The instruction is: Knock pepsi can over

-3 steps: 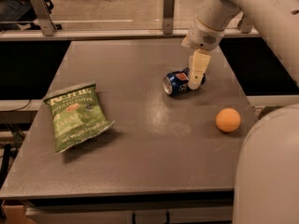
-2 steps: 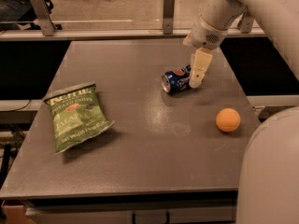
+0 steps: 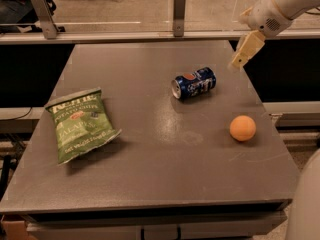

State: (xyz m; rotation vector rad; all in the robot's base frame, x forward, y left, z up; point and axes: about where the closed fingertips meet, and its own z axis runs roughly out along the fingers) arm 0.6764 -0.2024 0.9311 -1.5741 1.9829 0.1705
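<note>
The pepsi can, dark blue with a silver top rim, lies on its side near the middle right of the grey table, its top pointing left. My gripper hangs above the table's right edge, up and to the right of the can, clear of it and holding nothing.
A green chip bag lies flat at the table's left. An orange ball sits near the right edge, in front of the can. A rail with two posts runs along the back edge.
My gripper has lifted away from the can and moved to the right, off toward the table's edge. The can stays lying on its side.
</note>
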